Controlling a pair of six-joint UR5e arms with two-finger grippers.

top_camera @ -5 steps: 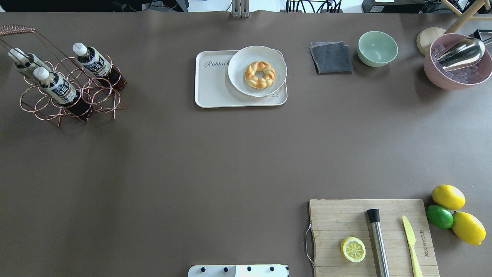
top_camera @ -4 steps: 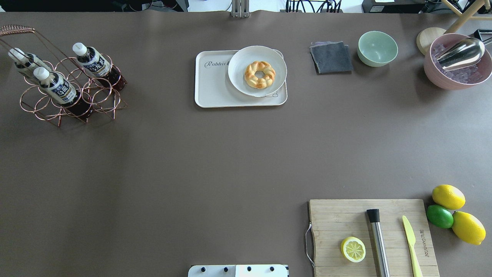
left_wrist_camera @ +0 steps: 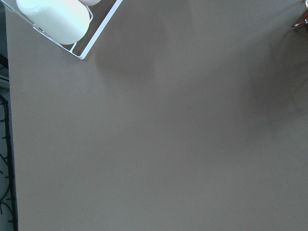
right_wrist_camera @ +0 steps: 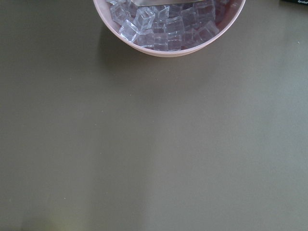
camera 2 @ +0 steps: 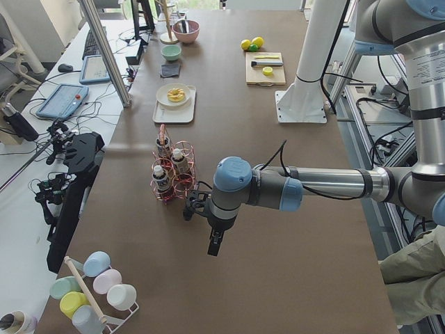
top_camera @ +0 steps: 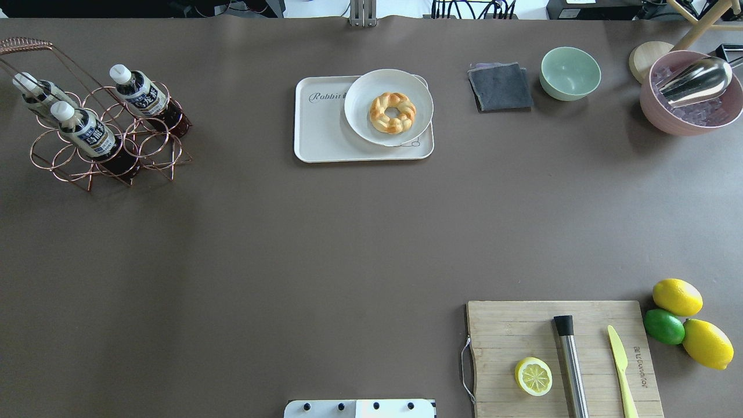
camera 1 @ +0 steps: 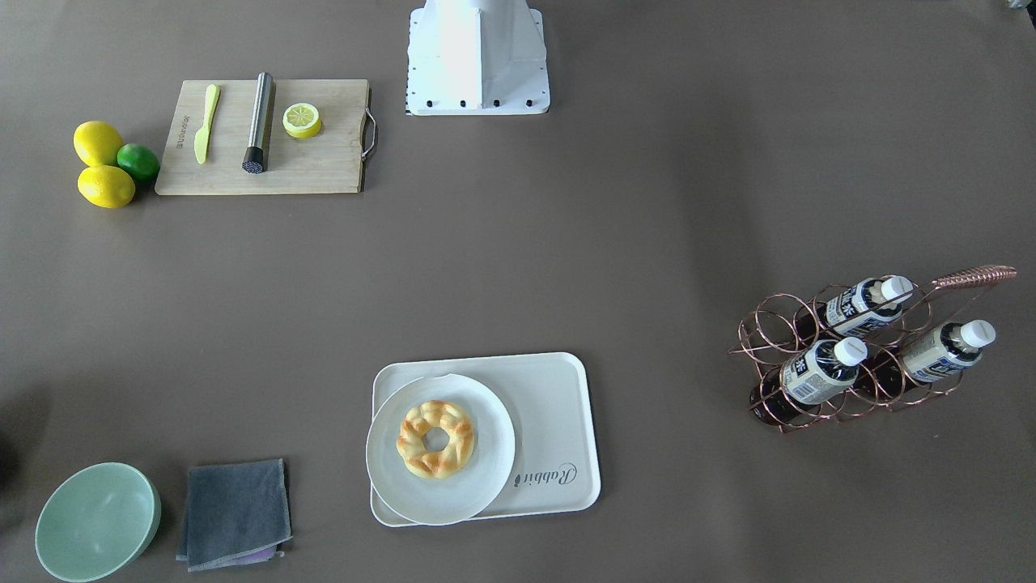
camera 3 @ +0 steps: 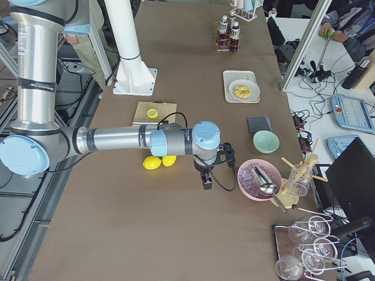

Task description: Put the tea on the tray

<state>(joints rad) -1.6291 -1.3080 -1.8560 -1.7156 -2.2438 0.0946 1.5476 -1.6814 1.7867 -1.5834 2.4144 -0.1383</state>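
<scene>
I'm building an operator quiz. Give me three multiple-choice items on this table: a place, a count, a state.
1. Where do the tea bottles stand? A. in a bowl B. on the cloth C. in the wire rack
2. How many whole lemons lie by the board? A. two B. one C. four
3. The tray is: A. bare B. carrying a plate with a pastry C. upside down
Answers: C, all three sit in the rack's rings; A, two lemons flank the lime; B, the plate rests on the tray.
</scene>
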